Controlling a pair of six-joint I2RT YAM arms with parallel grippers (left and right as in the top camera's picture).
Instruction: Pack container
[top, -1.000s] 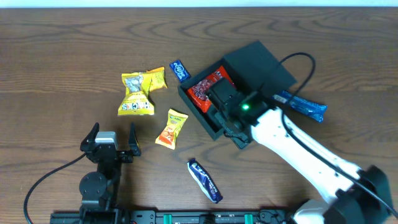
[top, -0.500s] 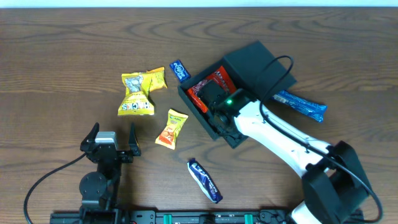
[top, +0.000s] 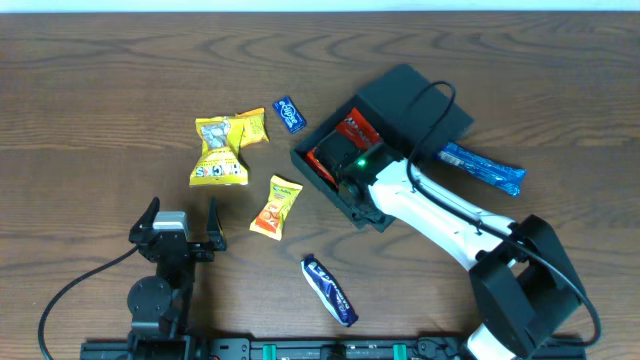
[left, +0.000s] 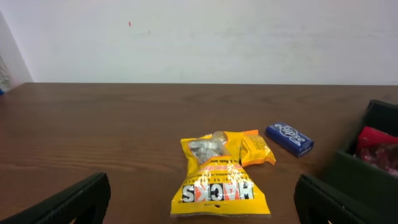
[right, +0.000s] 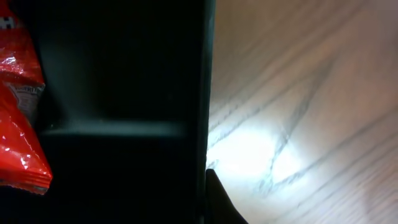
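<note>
Overhead view of a wooden table (top: 100, 80) with two robot arms reaching in from the near edge. The container (top: 312, 178) sits right of centre, turned diagonally. Its lid (top: 415, 100) is thrown back toward the far right, and a red packet (top: 335, 150) lies inside.

The right tool (top: 352, 190) is low over the container's near corner with its fingers pressed together. In the right wrist view, one fingertip (right: 217, 199) sits just outside the dark side wall. Whether the tool pinches that wall cannot be told.

The left tool (top: 182, 215) hangs near the table's front left, spread wide and holding nothing.

All but one of the loose snacks lie left of the container:
- An orange packet (top: 275, 205) is between the two tools, its long axis tilted toward the container.
- A yellow packet (top: 220, 150) is farther left.
- A small blue bar (top: 289, 113) is just beside the container's far-left corner.
- A long blue bar (top: 330, 290) lies diagonally near the front edge, below the container.
- A blue packet (top: 485, 168) rests to the right, beside the lid.

Judging by position, the orange packet is about equally near both tools. The yellow packet favours the left arm, and the blue packet favours the right.
</note>
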